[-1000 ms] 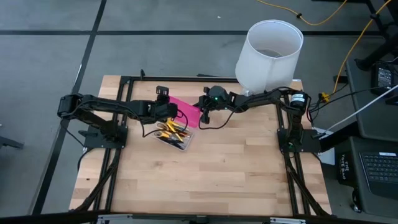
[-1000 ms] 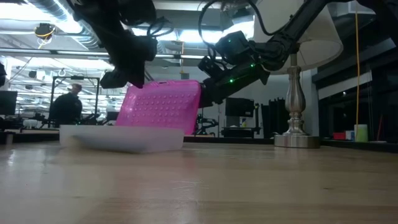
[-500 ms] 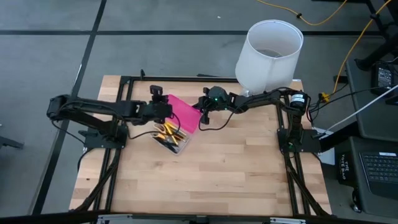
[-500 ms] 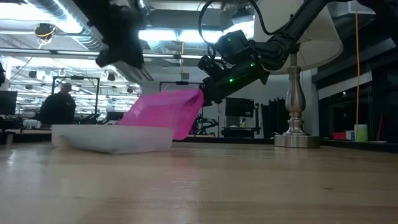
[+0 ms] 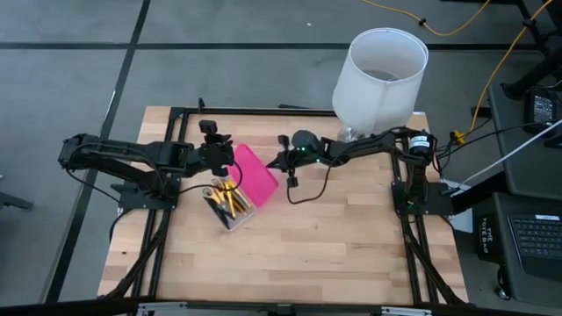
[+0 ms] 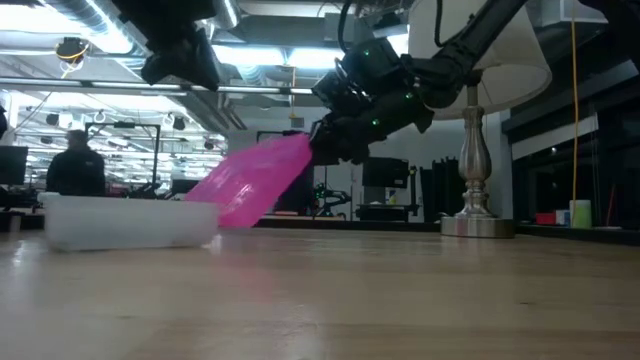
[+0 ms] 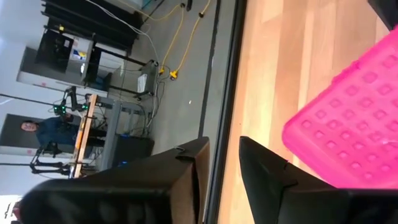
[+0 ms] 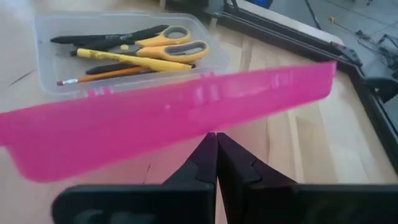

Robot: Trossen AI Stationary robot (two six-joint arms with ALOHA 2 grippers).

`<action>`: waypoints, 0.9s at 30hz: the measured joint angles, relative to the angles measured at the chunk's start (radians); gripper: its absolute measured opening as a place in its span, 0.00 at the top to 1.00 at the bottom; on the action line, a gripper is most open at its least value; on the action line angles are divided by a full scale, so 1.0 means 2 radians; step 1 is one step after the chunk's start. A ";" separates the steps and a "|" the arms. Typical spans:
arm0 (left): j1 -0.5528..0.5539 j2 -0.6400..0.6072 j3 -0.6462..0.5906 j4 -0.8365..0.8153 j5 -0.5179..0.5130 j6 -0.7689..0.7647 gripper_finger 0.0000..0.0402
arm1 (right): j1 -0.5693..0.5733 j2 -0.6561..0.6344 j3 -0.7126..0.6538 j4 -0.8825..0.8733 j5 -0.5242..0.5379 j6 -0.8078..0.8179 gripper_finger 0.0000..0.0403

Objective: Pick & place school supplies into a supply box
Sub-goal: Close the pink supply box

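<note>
The right claw (image 8: 216, 144), fingers pressed together, touches the edge of the hot-pink plastic lid (image 8: 168, 118), tipping it away from the clear rectangular base (image 8: 62, 37) on the wooden counter (image 5: 334, 237). The left claw (image 7: 217, 163) hovers slightly parted, empty. Laying the lid open seems next. Inside: one pair of yellow-handled scissors (image 8: 165, 43), about four pens and pencils (image 8: 124, 59).

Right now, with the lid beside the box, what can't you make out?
- Supply count: the pink lid leans outward beside the clear base in the high view; in the right wrist view it hides the base's near wall.
- Contents in the low view: the frosted wall hides them.
- Whether the right gripper pinches or only pushes the lid: contact is hidden.
- Left gripper: nothing between its fingers; fingertips in view.
</note>
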 joint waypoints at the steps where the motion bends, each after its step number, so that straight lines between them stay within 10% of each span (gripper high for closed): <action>1: -0.001 0.000 0.000 0.000 0.000 0.000 0.80 | 0.002 0.000 0.001 0.000 0.000 0.000 0.98; 27: -0.002 -0.002 0.000 -0.020 -0.016 -0.026 0.83 | 0.024 0.000 0.083 -0.075 -0.052 -0.004 0.98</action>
